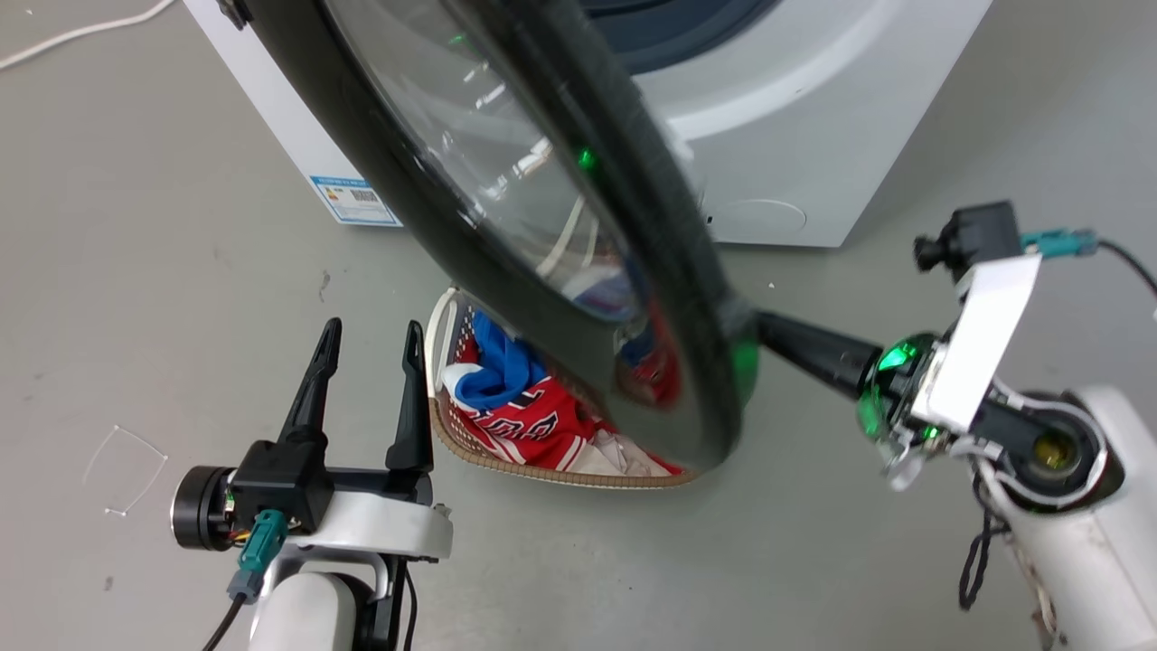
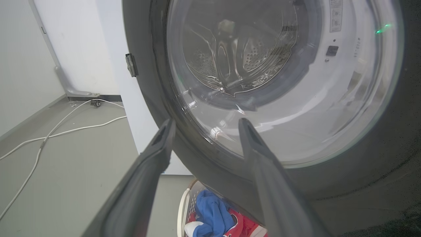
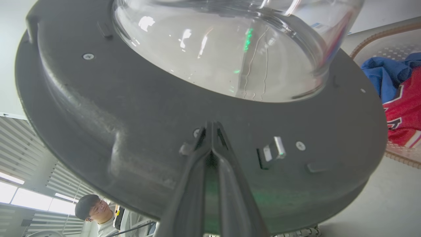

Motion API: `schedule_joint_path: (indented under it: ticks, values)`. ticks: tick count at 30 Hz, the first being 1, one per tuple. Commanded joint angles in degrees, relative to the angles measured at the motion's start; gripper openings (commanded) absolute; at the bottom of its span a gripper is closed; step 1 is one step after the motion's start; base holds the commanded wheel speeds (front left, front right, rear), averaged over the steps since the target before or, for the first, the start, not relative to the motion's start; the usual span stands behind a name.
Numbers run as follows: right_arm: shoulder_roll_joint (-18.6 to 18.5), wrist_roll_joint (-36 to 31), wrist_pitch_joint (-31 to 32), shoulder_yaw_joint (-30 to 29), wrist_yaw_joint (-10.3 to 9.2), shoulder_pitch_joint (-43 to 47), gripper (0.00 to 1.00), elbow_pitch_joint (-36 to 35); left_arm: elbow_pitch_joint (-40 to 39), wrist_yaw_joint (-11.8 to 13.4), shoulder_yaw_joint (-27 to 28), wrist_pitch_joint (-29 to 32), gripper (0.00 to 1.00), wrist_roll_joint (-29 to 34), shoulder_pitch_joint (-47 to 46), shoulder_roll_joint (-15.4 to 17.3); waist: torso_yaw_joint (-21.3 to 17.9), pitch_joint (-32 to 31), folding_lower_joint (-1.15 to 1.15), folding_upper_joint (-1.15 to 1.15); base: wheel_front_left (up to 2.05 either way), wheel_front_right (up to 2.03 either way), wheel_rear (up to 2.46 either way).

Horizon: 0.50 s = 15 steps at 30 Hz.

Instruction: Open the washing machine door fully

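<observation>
Washing machine door point(image 1: 542, 226) stands swung out from the white washing machine point(image 1: 813, 117), held on its hinge point(image 2: 131, 65) at the robot's left side of the machine front. In the head view its glossy black rim slants across the middle and its free edge points toward the robot. Seen in the left wrist view, the clear glass bowl point(image 2: 263, 98) gives a view through to the perforated steel drum point(image 2: 236, 56).

In the right wrist view the right gripper point(image 3: 212, 126) has its two dark fingers pressed together with no gap at the tips. The tips lie against the door's dark inner face, just beside a small metal latch point(image 3: 273, 149). In the head view that gripper point(image 1: 773, 330) reaches the lower part of the rim from the right.

The left gripper point(image 1: 373, 327) sits low on the left with its jaws wide and nothing between them, apart from the door. Its fingers point up at the door's outer face in its own wrist view.

Under the door's lower edge stands a white laundry basket point(image 1: 506, 461) holding a red, white and blue garment point(image 1: 520, 411). A blue-white sticker point(image 1: 354, 200) marks the machine's lower corner. White cables point(image 2: 59, 131) trail over the grey floor point(image 1: 136, 271). A person point(image 3: 90, 207) shows at the lower left of the right wrist view.
</observation>
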Motion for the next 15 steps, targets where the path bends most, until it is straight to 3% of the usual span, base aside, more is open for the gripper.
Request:
schedule_joint_path:
  ticks: [1,15]
  values:
    - [0.84,0.61,0.31,0.57,0.18,1.6,0.0,-1.4,-0.05,0.3,0.01,-0.16,1.0,-0.18,0.69,-0.07,0.23,-0.86,0.01,0.0,0.0,0.0,0.0]
    - [4.77,0.64,0.6,6.02,0.17,9.65,0.0,-4.27,0.36,0.72,-0.82,-0.16,1.0,-0.4,3.06,-0.07,1.5,-4.92,0.01,0.0,0.0,0.0,0.0]
